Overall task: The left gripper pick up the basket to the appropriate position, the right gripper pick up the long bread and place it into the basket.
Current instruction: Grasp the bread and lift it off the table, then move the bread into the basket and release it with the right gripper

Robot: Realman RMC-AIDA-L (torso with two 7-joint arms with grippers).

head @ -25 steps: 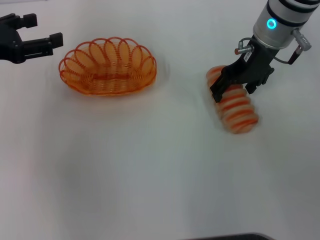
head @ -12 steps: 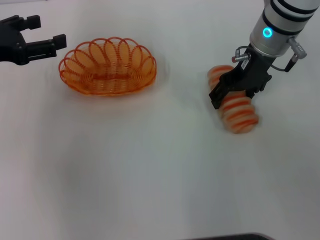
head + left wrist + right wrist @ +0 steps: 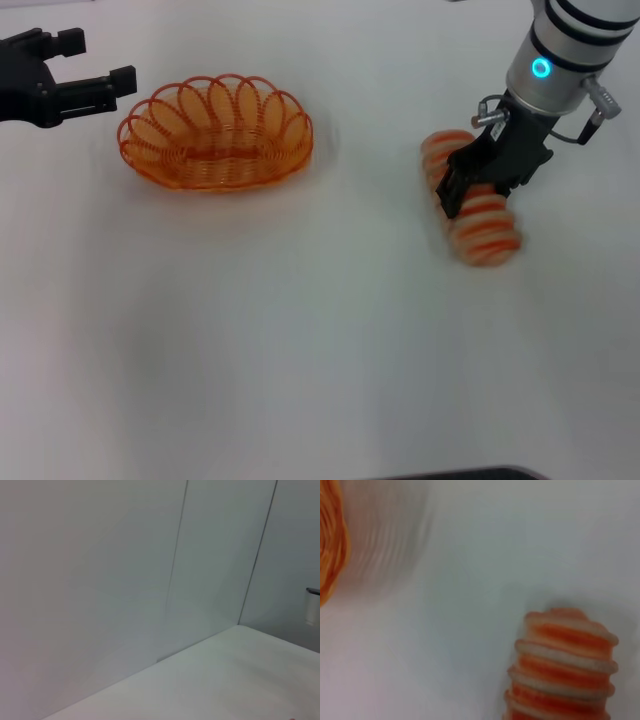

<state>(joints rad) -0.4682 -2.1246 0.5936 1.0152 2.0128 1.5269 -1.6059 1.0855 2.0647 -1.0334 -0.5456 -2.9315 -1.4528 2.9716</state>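
The orange wire basket (image 3: pixel 215 135) stands on the white table at the back left; its edge shows blurred in the right wrist view (image 3: pixel 329 540). My left gripper (image 3: pixel 100 62) is open and empty, just left of the basket and apart from it. The long bread (image 3: pixel 483 225), tan with orange stripes, lies on the table at the right and also shows in the right wrist view (image 3: pixel 562 672). My right gripper (image 3: pixel 485 180) is down over the loaf's middle, open, with its fingers on either side of the loaf. The left wrist view shows only a wall and a table edge.
The white table (image 3: pixel 300 340) spreads between the basket and the bread and toward the front. A dark edge (image 3: pixel 470 473) shows at the bottom of the head view.
My right gripper has moved a little to the right and now sits more squarely over the bread. My left gripper has edged slightly toward the basket. The basket has not moved.
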